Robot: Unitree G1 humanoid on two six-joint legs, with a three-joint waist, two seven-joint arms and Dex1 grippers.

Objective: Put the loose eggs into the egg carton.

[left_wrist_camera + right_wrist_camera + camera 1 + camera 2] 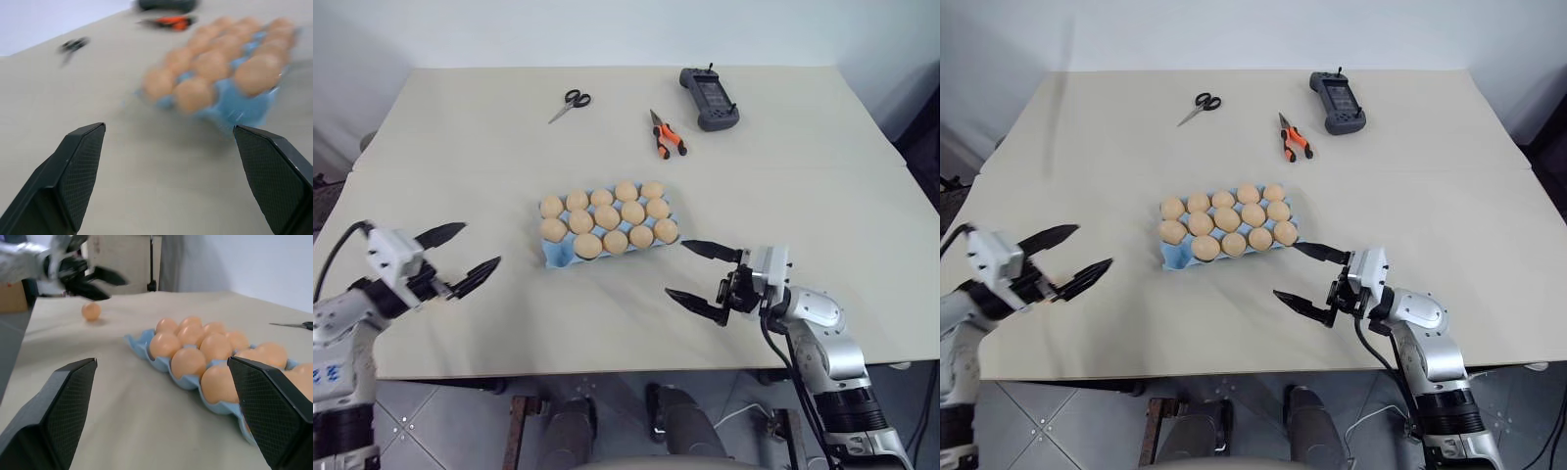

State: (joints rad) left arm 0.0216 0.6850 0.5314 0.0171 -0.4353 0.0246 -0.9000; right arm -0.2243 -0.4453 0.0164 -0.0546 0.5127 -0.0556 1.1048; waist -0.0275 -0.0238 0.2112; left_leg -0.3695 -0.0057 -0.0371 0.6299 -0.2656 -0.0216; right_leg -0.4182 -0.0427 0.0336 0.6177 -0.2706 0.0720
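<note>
Egg carton (558, 252): you've got it mid-desk, eggs (607, 216) filling it.
Loose egg (91, 311): desk's left side.
Left gripper (468, 253): fingers spread, empty.
Right gripper (701, 271): fingers spread, empty.

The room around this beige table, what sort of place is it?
Probably a lab or workshop test bench: a plain beige table holding orange-handled pliers, black-handled scissors and a dark grey handheld controller, over a grey tiled floor.
</note>
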